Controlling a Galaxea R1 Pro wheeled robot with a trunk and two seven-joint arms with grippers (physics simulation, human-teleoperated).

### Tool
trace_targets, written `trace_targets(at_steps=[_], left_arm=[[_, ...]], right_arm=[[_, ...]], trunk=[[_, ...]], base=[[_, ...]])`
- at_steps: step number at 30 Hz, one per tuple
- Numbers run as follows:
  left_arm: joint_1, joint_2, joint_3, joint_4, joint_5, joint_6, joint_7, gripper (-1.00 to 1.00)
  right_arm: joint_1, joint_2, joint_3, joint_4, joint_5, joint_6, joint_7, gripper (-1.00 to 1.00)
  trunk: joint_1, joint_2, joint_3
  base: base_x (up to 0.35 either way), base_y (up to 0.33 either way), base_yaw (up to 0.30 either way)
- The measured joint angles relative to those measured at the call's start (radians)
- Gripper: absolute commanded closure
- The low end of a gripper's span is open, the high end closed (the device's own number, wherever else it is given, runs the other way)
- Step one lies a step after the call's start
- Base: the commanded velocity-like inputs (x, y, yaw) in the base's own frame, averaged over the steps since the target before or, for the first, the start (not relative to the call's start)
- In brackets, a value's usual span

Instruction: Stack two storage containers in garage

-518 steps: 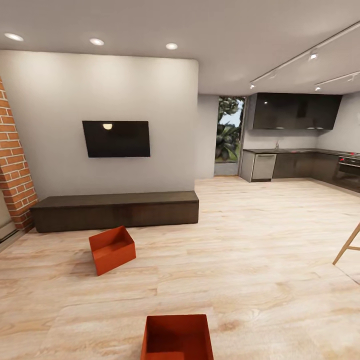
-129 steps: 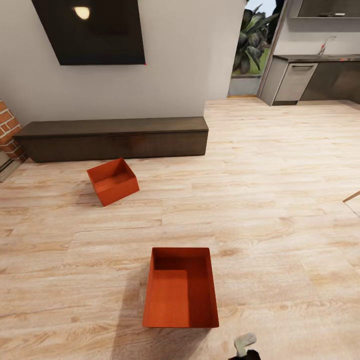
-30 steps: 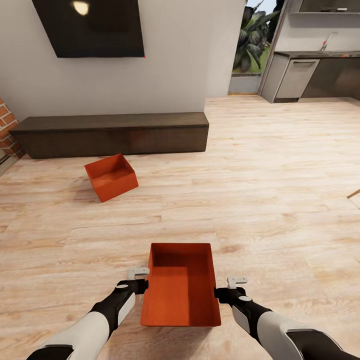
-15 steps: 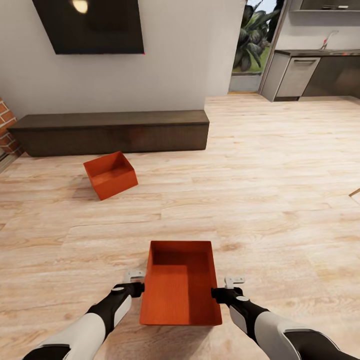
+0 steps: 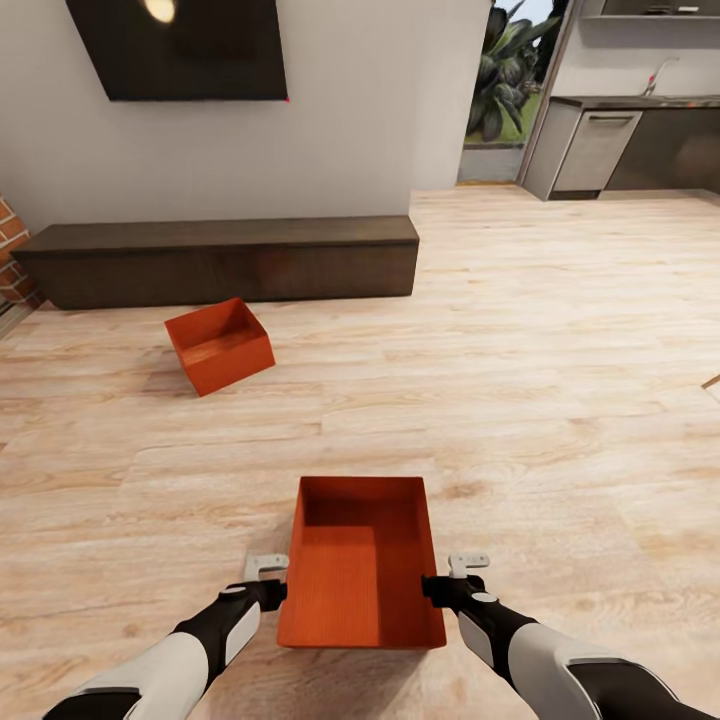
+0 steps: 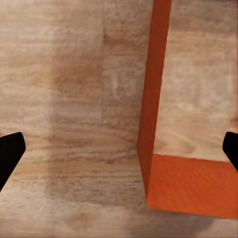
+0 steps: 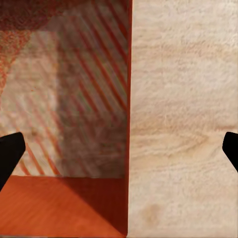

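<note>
1. Head view: near storage container point(image 5: 360, 565) sits on the light wood plank floor point(image 5: 560, 400) in the living room, directly ahead of the robot, long axis running away from it. The left gripper point(image 5: 266, 580) is at its left long wall, the right gripper point(image 5: 455, 576) at its right long wall, both at roughly the same point along the bin's length. Each looks to straddle its rim; actual contact can't be confirmed from here. Both arms are equally close, so I'd call this a two-arm lift, not a single-arm pick.
2. Head view, rest: second storage container point(image 5: 219, 344) is well apart, forward-left, rotated off-axis, just in front of the low dark TV bench point(image 5: 220, 260). Kitchen units show far right.
3. Left wrist view: fingers point(image 6: 9, 153) spread wide, dark tips at opposite edges of the frame. The bin wall runs between them, nearer one tip, nothing pinched.
4. Right wrist view: fingers point(image 7: 10, 151) also wide apart, with the wall's rim line running roughly midway between the tips. Not clamped.
5. Judgement: wall is already between the pads on both sides, so next is closing both, then lifting. Left is off-centre and may nudge the bin on closing.
</note>
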Motion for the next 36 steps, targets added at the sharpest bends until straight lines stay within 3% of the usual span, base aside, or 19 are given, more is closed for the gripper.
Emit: trace_targets(at_steps=[23, 27, 36], left_arm=[[0.0, -0.007, 0.0, -0.014, -0.001, 0.0, 0.001, -1.0], [0.001, -0.025, 0.002, -0.018, -0.002, 0.0, 0.002, -1.0], [0.0, -0.035, 0.003, -0.02, -0.003, 0.001, 0.003, -1.0]], right_arm=[[0.0, -0.001, 0.0, 0.002, 0.001, 0.0, 0.0, -1.0], [0.0, -0.001, 0.0, 0.003, 0.001, 0.0, 0.0, -1.0], [0.0, -0.003, 0.0, 0.004, 0.001, 0.001, 0.0, -1.0]], trunk=[[0.088, -0.161, -0.072], [0.104, -0.189, -0.085], [0.104, -0.189, -0.085]], base=[[0.0, 0.0, 0.0], [0.0, 0.0, 0.0], [0.0, 0.0, 0.0]])
